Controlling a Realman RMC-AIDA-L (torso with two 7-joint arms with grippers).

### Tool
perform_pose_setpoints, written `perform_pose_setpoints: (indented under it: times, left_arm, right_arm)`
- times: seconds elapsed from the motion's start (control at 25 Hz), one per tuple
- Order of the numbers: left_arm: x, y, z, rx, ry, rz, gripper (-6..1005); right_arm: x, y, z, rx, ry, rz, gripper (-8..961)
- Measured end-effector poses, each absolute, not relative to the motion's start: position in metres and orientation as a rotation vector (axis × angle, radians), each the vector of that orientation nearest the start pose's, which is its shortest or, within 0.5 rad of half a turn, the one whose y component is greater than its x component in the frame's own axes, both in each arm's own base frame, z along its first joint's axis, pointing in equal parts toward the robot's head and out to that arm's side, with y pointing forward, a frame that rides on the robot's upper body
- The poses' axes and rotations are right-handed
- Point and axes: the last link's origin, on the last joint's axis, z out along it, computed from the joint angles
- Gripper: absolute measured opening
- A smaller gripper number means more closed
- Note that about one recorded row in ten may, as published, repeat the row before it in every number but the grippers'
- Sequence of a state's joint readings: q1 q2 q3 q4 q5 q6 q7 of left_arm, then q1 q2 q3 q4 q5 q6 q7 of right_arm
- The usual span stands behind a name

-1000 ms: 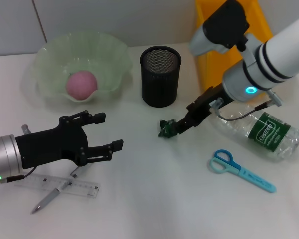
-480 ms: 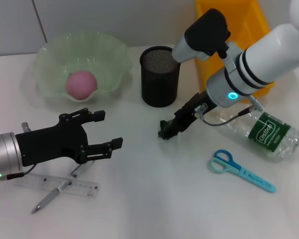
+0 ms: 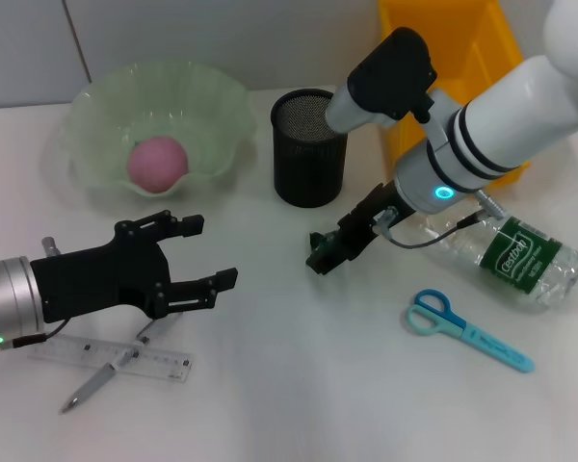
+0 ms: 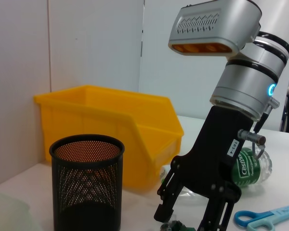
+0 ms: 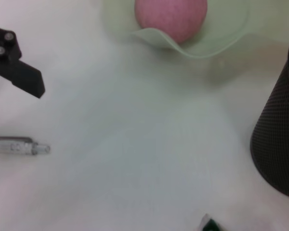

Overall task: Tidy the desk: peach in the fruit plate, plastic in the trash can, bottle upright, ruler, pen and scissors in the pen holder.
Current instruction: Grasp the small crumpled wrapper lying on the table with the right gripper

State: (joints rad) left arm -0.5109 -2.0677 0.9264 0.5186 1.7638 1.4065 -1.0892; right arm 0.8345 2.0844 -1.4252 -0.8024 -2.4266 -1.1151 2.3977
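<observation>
Head view: right claw (image 3: 325,253) down at mid-tabletop, fingers parted around plastic (image 3: 318,255), not clamped.
Plastic: small, light, crumpled; pinch across middle.
Left claw (image 3: 207,260): open, empty, near left edge.

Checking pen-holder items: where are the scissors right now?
Head view: the light blue plastic-handled scissors lie flat on the white desk's right side, just in front of the lying clear bottle.

One peach (image 3: 157,162), one bottle (image 3: 506,252), one scissors (image 3: 467,330)
</observation>
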Motion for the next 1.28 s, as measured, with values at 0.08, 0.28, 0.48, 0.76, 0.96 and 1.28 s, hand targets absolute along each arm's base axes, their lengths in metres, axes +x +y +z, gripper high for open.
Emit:
perform_pose_setpoints:
  times: [0.08, 0.28, 0.48, 0.76, 0.96, 1.28]
  left_arm:
    - [-0.2619, 0.3272, -0.0340, -2.719, -0.356, -0.682, 853]
    - [-0.2629, 0.3264, -0.0340, -2.718, -0.359, -0.680, 852]
    - [-0.2637, 0.3262, -0.0336, -2.717, -0.358, -0.678, 852]
    - [-0.2630, 0.3261, -0.0341, -2.718, -0.345, -0.678, 851]
    - [-0.2631, 0.3261, -0.0341, -2.718, -0.341, -0.677, 851]
    - [-0.2637, 0.3250, -0.0339, -2.717, -0.345, -0.683, 850]
  right_arm:
    - [0.1761, 0.4016, -0.0737, -2.665, 0.812, -0.350, 790]
    - [0.1758, 0.4014, -0.0759, -2.666, 0.809, -0.352, 788]
    - [0.1760, 0.4021, -0.0762, -2.662, 0.807, -0.349, 748]
    - [0.1764, 0.4015, -0.0767, -2.663, 0.806, -0.354, 721]
    - [0.1777, 0.4006, -0.0766, -2.664, 0.811, -0.355, 697]
    - [0.1773, 0.4007, -0.0750, -2.660, 0.808, -0.343, 631]
